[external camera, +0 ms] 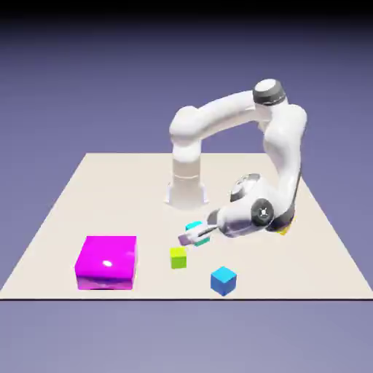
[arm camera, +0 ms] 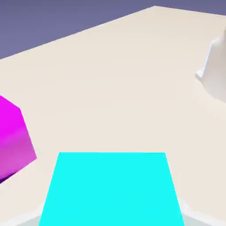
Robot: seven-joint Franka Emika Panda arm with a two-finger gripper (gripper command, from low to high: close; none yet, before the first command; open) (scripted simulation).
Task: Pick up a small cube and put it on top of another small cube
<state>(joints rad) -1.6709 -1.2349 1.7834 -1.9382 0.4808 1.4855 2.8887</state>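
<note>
We see the white two-finger gripper (external camera: 194,236) clamped on the small cyan cube (external camera: 194,228), which fills the bottom of the hand view (arm camera: 110,187) between the fingers. It sits just above the beige table (external camera: 95,189), near the small lime-green cube (external camera: 178,257). The darker blue cube (external camera: 224,280) and big magenta block (external camera: 107,262) stand apart.

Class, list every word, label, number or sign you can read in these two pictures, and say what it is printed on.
None: no text is readable in either view. The cyan cube, magenta block, lime-green cube, blue cube, table and white arm are all plain and unmarked.
</note>
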